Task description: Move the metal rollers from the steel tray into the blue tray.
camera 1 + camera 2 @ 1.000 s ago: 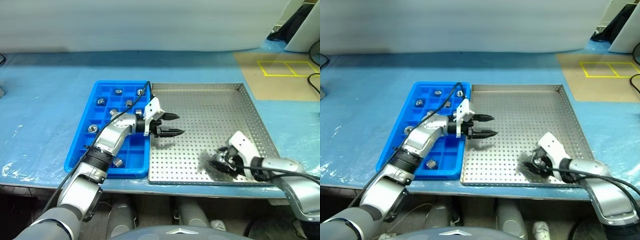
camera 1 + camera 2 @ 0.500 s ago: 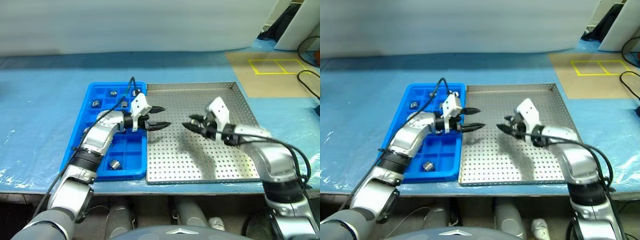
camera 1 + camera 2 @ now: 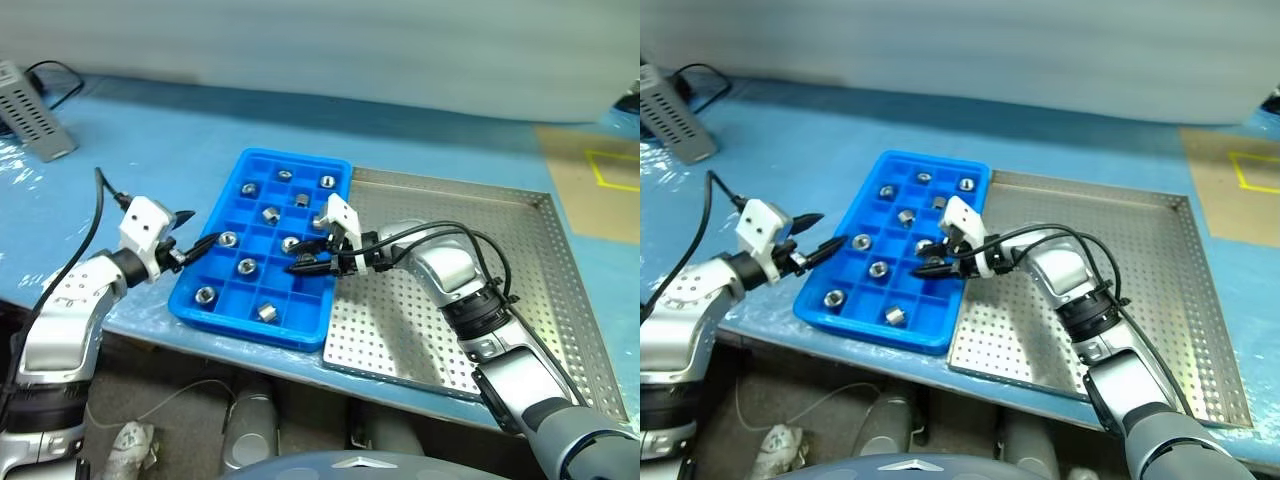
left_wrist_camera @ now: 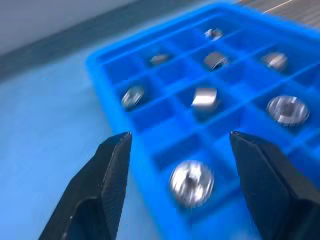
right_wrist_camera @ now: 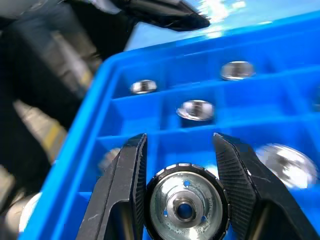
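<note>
The blue tray lies left of the steel tray, and several metal rollers sit in its square compartments. My right gripper reaches over the blue tray's right side from the steel tray. In the right wrist view this gripper is shut on one shiny metal roller, held above a compartment. My left gripper hovers open just off the blue tray's left edge with nothing between its fingers. The left wrist view shows its two fingers spread before the tray's rollers.
A grey box with a cable sits at the far left of the blue-covered table. A brown area with yellow tape lies at the far right. The table's front edge runs close under both trays.
The camera has swung left. My right gripper closed on a roller at the steel tray's front right and carried it left over the blue tray. My left gripper swept left, off the tray.
</note>
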